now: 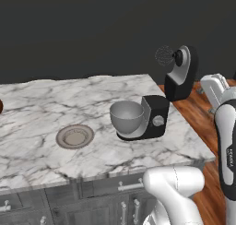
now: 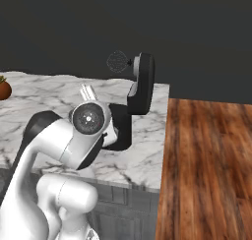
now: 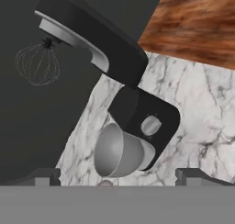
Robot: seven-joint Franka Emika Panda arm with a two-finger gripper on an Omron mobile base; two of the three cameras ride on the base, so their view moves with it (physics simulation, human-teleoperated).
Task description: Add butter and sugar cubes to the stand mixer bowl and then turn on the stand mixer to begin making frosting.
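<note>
The black stand mixer point(image 1: 154, 118) stands at the right end of the marble counter, its head point(image 1: 182, 74) tilted up and its wire whisk point(image 1: 163, 56) in the air. The grey stand mixer bowl point(image 1: 126, 117) sits on its base, and its inside looks bare. A silver knob point(image 3: 150, 125) is on the mixer's body. My gripper point(image 3: 117, 178) is open with nothing between its fingers. It hovers off the mixer's knob side, pointing at the bowl point(image 3: 117, 152). The butter and sugar cubes are too small to make out. A pale patch lies on the grey plate point(image 1: 74, 136).
The round plate lies left of the bowl on the marble counter point(image 1: 37, 104). A brown pot point(image 2: 3, 89) stands at the far left. Wooden floor point(image 2: 206, 160) starts right of the counter's end. Cabinet fronts run below the front edge.
</note>
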